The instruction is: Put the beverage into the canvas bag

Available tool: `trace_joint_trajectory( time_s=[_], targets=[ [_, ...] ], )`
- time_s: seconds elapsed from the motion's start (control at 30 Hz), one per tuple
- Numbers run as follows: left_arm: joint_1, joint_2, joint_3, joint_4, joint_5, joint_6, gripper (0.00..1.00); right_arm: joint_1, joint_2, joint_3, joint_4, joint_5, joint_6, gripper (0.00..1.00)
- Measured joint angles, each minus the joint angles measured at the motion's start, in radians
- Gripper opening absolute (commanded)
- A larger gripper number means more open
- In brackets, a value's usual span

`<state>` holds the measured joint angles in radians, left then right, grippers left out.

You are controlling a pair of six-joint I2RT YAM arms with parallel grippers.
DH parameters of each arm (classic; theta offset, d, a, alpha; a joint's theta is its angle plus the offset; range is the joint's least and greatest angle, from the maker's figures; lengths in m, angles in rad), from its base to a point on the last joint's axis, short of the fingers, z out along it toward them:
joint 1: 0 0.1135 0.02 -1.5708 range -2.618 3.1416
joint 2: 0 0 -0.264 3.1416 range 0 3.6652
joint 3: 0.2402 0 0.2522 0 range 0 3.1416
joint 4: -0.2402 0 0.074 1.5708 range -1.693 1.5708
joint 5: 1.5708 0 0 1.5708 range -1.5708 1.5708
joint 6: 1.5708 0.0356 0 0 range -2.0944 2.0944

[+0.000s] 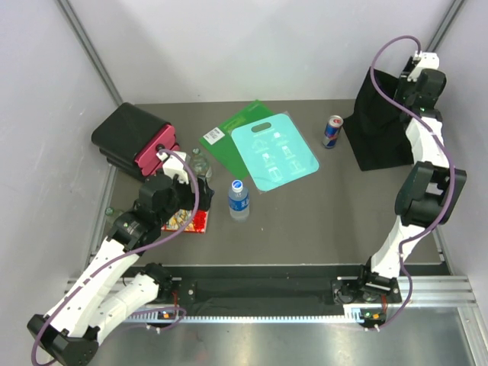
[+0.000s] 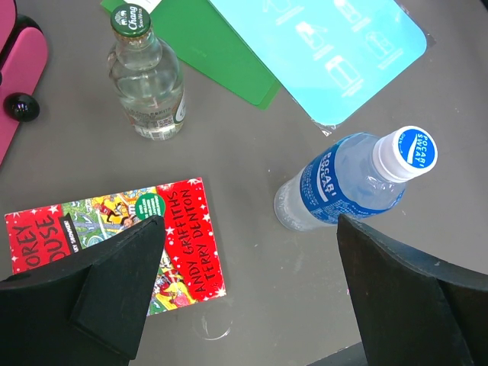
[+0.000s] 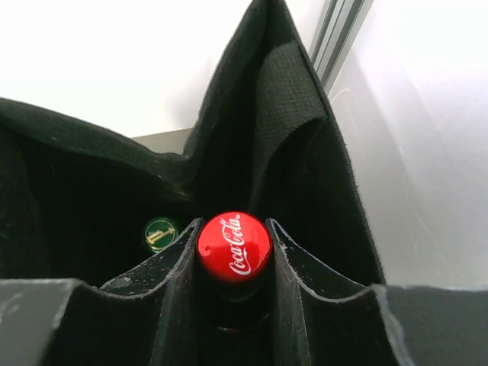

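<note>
Right gripper [image 3: 233, 229] clenched on the cola bottle [image 3: 234, 250] in the bag [image 3: 297, 130] mouth.
The bottle stands cap-up, long axis running down into the bag, at the counter's [image 1: 320, 213] 2 o'clock corner; a green cap [image 3: 160, 233] shows at its 9 o'clock, deeper inside. Left gripper [image 2: 250, 225] hangs spread wide, a blue-labelled bottle [image 2: 343, 187] at its 3 o'clock.

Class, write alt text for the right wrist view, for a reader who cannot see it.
The right pincer is shut on a red-capped Coca-Cola bottle, held between the upright black walls of the canvas bag. A green cap shows deeper inside.
</note>
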<state>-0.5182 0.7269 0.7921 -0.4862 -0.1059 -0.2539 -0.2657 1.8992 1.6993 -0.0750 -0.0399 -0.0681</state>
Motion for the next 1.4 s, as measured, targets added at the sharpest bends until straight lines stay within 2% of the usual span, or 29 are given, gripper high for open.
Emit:
trace_joint_trajectory(
  time_s=[0.2, 0.23, 0.5, 0.8, 1.0, 1.1, 1.27, 1.4],
  targets=[
    [0.000, 0.000, 0.000, 0.000, 0.000, 0.000, 0.98, 0.000, 0.010, -0.010, 0.000, -0.011, 0.002, 0.00],
    [0.000, 0.000, 0.000, 0.000, 0.000, 0.000, 0.99, 0.000, 0.010, -0.008, -0.002, -0.012, 0.003, 0.03],
    [0.000, 0.000, 0.000, 0.000, -0.003, 0.002, 0.98, -0.008, 0.031, 0.097, -0.067, -0.010, 0.020, 0.02],
    [0.000, 0.003, 0.000, 0.000, -0.008, 0.003, 0.98, -0.008, 0.043, 0.045, -0.029, -0.008, 0.026, 0.04],
    [0.000, 0.004, 0.000, 0.000, -0.014, 0.003, 0.99, -0.008, 0.074, 0.028, 0.000, -0.008, 0.031, 0.31],
    [0.000, 0.004, 0.000, 0.000, -0.015, 0.003, 0.98, -0.008, 0.074, 0.028, 0.002, -0.006, 0.034, 0.34],
    [0.000, 0.004, 0.000, 0.000, -0.015, 0.003, 0.98, -0.008, 0.073, 0.028, 0.034, -0.006, 0.047, 0.48],
    [0.000, 0.004, 0.000, 0.000, -0.015, 0.003, 0.98, -0.008, 0.063, 0.029, 0.059, 0.002, 0.068, 0.52]
  ],
)
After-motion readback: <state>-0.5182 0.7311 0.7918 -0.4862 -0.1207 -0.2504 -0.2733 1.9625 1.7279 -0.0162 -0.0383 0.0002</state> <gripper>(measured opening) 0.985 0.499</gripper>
